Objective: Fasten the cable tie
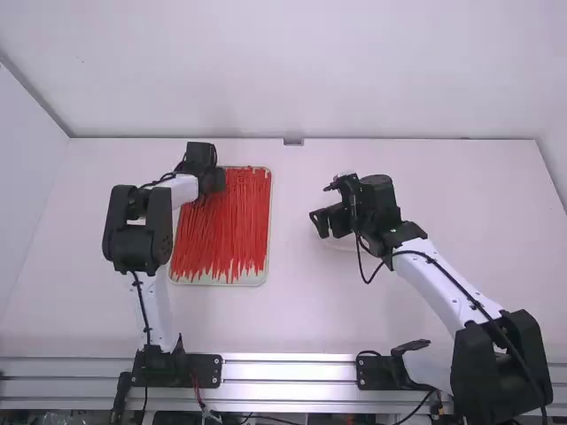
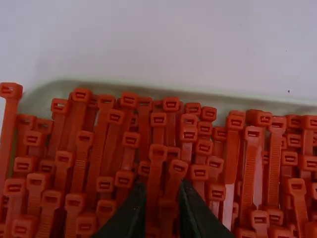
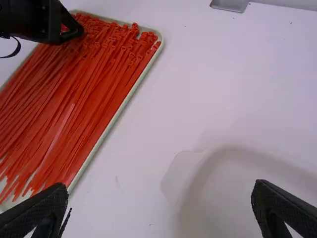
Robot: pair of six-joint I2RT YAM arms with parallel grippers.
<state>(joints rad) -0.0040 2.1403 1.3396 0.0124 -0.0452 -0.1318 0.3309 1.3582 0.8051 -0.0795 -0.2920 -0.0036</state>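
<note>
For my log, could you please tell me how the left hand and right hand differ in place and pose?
The left hand is down among the ties at the tray's far end; the right hand is over an empty whitish dish beside the tray. The right hand is wide open; the left hand's grip is unclear. Both are black.

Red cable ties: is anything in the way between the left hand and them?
No, nothing visible is in the way. The left hand is right down at the red cable ties lying in their tray, near their square heads.
</note>
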